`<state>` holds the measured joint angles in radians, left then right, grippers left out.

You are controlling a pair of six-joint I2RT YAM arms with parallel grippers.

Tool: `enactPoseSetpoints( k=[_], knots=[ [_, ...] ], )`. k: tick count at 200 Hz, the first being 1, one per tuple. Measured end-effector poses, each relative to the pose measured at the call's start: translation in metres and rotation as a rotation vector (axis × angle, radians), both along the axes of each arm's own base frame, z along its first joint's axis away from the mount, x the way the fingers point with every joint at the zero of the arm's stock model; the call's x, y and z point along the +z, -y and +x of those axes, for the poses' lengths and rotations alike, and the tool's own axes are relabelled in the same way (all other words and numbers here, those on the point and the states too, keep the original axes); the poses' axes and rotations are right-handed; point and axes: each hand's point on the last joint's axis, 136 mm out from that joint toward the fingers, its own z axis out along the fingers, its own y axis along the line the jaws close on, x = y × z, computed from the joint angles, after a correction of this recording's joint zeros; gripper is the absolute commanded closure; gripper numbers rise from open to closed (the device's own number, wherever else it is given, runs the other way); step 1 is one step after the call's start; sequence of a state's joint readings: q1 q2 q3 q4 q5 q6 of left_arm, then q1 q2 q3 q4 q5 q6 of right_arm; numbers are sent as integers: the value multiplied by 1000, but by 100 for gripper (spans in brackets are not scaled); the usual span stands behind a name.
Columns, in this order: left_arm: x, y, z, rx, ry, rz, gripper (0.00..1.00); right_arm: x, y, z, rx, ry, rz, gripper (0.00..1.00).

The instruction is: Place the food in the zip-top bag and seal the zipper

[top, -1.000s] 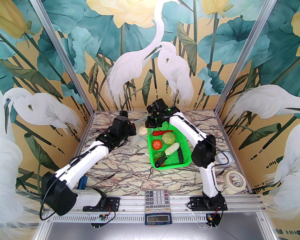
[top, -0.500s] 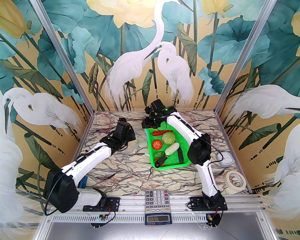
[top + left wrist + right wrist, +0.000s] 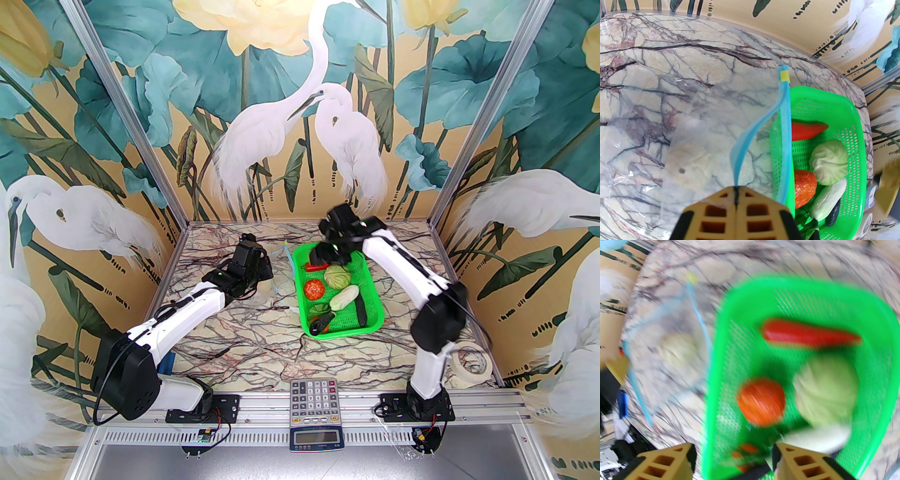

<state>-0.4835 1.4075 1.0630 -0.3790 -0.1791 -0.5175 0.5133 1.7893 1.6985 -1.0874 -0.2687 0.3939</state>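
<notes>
While my left gripper [image 3: 736,189] clamps the zipper [image 3: 785,140], its length running bottom-centre to top, my right gripper [image 3: 733,448] gapes open.

A green mesh basket [image 3: 347,319] sits on the marbled bench [image 3: 262,337]. Its far end lies right below the right gripper [image 3: 733,447], and its long side runs just to the right of the left gripper [image 3: 736,187]. A grey calculator [image 3: 313,397] lies at the bench's near edge, well behind both grippers and roughly midway between them. The calculator's grey display [image 3: 315,438] sits at its near end, by the metal rail [image 3: 267,407]. A roll of cream tape [image 3: 464,376] rests well behind and to the right of the right gripper. A blue block [image 3: 167,364] shows well behind the left gripper. Beyond both grippers rise walls [image 3: 117,140] painted with white herons, teal leaves and pale yellow flowers.
</notes>
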Motion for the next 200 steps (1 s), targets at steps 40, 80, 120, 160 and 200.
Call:
enactPoseSetpoints(
  k=[40,80,120,160,200],
  knots=[
    [0,1,-1,-36,4,26,100,-60,38,-47,-145,-191,-54,28],
    [2,1,-4,-57,13,41,100,-84,56,-46,-282,-236,-62,20],
    [6,0,-5,-79,29,62,100,-88,61,-26,-355,-203,-19,19],
    [4,-1,-7,-105,25,97,100,-113,60,-17,-381,-238,-35,14],
    [3,-6,-5,-112,22,107,100,-124,58,-13,-404,-255,-39,13]
  ],
)
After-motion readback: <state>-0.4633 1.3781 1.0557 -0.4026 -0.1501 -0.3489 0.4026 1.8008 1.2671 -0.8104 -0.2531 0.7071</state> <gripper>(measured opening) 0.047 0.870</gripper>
